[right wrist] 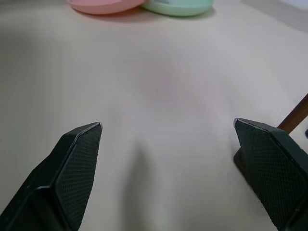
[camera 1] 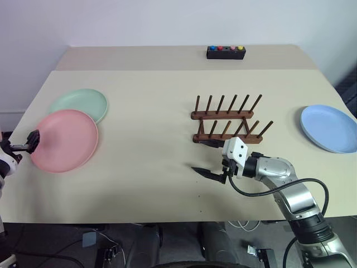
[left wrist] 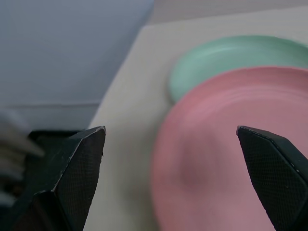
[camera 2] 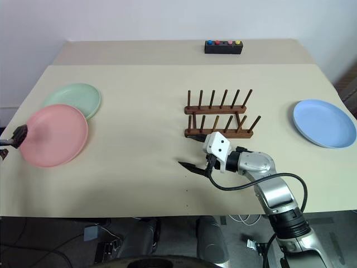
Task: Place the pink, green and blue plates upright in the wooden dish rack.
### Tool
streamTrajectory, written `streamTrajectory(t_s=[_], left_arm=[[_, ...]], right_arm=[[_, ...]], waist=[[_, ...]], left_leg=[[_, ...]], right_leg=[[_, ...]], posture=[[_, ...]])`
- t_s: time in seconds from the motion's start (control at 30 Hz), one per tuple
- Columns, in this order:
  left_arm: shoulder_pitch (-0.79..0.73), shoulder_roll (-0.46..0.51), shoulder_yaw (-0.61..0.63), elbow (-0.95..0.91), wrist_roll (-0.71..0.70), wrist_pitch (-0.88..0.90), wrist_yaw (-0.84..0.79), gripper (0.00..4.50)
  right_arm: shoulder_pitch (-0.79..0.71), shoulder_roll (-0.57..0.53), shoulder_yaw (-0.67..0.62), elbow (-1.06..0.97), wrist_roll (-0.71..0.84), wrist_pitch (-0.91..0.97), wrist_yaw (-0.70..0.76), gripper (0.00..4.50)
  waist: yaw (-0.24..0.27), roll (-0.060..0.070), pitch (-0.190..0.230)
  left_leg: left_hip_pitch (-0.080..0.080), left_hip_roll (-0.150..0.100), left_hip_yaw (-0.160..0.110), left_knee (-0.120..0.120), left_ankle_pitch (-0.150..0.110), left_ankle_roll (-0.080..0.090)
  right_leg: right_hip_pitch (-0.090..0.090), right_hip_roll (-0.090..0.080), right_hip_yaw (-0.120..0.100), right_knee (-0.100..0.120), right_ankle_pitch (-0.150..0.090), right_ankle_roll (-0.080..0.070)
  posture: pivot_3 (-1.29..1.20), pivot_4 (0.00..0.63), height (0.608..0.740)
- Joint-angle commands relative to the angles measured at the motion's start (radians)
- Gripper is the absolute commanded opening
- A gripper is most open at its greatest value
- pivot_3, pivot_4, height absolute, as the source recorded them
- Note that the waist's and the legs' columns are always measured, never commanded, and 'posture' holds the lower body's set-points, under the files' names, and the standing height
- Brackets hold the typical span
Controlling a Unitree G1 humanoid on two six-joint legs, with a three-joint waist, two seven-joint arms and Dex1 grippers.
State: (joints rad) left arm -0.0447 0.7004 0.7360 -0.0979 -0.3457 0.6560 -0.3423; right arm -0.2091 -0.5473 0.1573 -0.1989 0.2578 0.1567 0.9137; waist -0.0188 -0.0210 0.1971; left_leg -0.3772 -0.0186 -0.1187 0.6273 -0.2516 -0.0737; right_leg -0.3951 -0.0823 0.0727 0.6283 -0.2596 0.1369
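Note:
The pink plate (camera 1: 66, 140) lies flat at the table's left, overlapping the near rim of the green plate (camera 1: 79, 103) behind it. The blue plate (camera 1: 329, 128) lies flat at the far right. The wooden dish rack (camera 1: 226, 119) stands in the middle with bare pegs. My left gripper (camera 1: 32, 140) is at the pink plate's left rim, open; in the left wrist view the pink plate (left wrist: 226, 154) lies ahead between the spread fingers. My right gripper (camera 1: 205, 159) is open just in front of the rack's left end, low over the table and pointing left, holding nothing.
A small black box with coloured buttons (camera 1: 225, 52) sits at the back of the table (camera 1: 145, 167). The table's left edge runs close beside the pink plate. A black cable loops off my right arm at the front edge.

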Motion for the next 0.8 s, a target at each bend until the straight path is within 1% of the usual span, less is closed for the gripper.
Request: streamTrajectory(t_s=[0.03, 0.17, 0.33, 0.37, 0.43, 0.6, 0.63, 0.67, 0.7, 0.8], left_arm=[[-0.017, 0.015, 0.007, 0.051, -0.007, 0.051, 0.021, 4.47], [-0.085, 0.008, -0.026, 0.153, -0.032, 0.079, 0.019, 4.47], [-0.158, 0.006, -0.081, 0.255, -0.033, 0.055, -0.003, 4.47], [-0.168, 0.006, -0.087, 0.268, -0.032, 0.045, -0.002, 4.24], [-0.190, -0.001, -0.098, 0.292, -0.038, 0.026, -0.009, 3.59], [-0.187, 0.000, -0.108, 0.318, -0.039, 0.008, -0.018, 1.10], [-0.185, 0.000, -0.108, 0.320, -0.042, 0.003, -0.022, 0.53], [-0.178, -0.002, -0.106, 0.319, -0.048, -0.006, -0.035, 0.10], [-0.167, -0.005, -0.105, 0.314, -0.054, -0.026, -0.052, 0.04], [-0.144, -0.017, -0.099, 0.291, -0.075, -0.079, -0.086, 0.04]], right_arm=[[0.005, 0.003, -0.012, -0.028, 0.007, -0.025, 0.002, 4.48], [0.038, -0.007, -0.031, -0.054, 0.008, -0.021, -0.014, 4.48], [0.063, -0.012, -0.043, -0.077, 0.006, -0.017, -0.033, 4.48], [0.068, -0.013, -0.045, -0.081, 0.005, -0.017, -0.036, 4.50], [0.082, -0.016, -0.055, -0.091, 0.005, -0.016, -0.048, 4.50], [0.101, -0.020, -0.064, -0.106, 0.005, -0.015, -0.064, 4.50], [0.102, -0.020, -0.064, -0.107, 0.005, -0.015, -0.064, 4.50], [0.103, -0.021, -0.065, -0.107, 0.005, -0.017, -0.065, 4.50], [0.104, -0.022, -0.065, -0.107, 0.006, -0.018, -0.065, 4.50], [0.105, -0.023, -0.067, -0.105, 0.006, -0.022, -0.064, 4.50]], waist=[[-0.001, 0.000, 0.000], [0.003, -0.001, 0.000], [-0.001, -0.001, 0.000], [-0.002, -0.001, 0.000], [-0.003, -0.001, -0.001], [-0.002, -0.001, -0.001], [-0.001, -0.001, -0.001], [-0.001, -0.001, -0.001], [-0.001, -0.001, -0.001], [-0.001, -0.001, -0.001]], left_leg=[[0.000, 0.000, 0.000, 0.000, 0.000, 0.000], [0.000, 0.000, 0.000, 0.000, 0.000, 0.000], [0.000, 0.000, 0.000, 0.001, 0.000, 0.000], [0.000, 0.000, 0.000, 0.000, 0.000, 0.000], [0.000, 0.000, 0.000, 0.000, 0.000, 0.000], [-0.001, 0.000, 0.000, -0.001, 0.000, 0.000], [0.000, 0.000, 0.000, -0.001, 0.000, 0.000], [0.000, 0.000, 0.000, -0.001, 0.000, 0.000], [0.000, 0.000, 0.000, -0.001, 0.000, 0.000], [0.000, 0.000, 0.001, -0.001, 0.000, 0.000]], right_leg=[[0.000, 0.000, 0.000, 0.000, 0.000, 0.000], [0.000, 0.000, 0.000, 0.000, 0.000, 0.000], [0.000, 0.000, 0.000, 0.000, 0.000, 0.000], [0.000, 0.000, 0.000, 0.000, 0.000, 0.000], [-0.001, 0.000, 0.000, 0.000, 0.001, 0.000], [-0.001, 0.000, 0.000, 0.000, 0.002, 0.003], [-0.001, 0.000, 0.000, 0.000, 0.002, 0.003], [-0.001, 0.000, 0.000, 0.000, 0.002, 0.002], [-0.001, 0.000, 0.000, 0.000, 0.001, 0.001], [0.000, 0.000, 0.000, 0.000, 0.000, 0.000]], posture=[[0.00, 0.150, 0.740], [0.00, 0.150, 0.740], [0.00, 0.150, 0.740], [0.00, 0.150, 0.740], [0.00, 0.150, 0.740], [0.00, 0.150, 0.740], [0.00, 0.150, 0.740], [0.00, 0.150, 0.740], [0.00, 0.150, 0.740], [0.00, 0.150, 0.740]])
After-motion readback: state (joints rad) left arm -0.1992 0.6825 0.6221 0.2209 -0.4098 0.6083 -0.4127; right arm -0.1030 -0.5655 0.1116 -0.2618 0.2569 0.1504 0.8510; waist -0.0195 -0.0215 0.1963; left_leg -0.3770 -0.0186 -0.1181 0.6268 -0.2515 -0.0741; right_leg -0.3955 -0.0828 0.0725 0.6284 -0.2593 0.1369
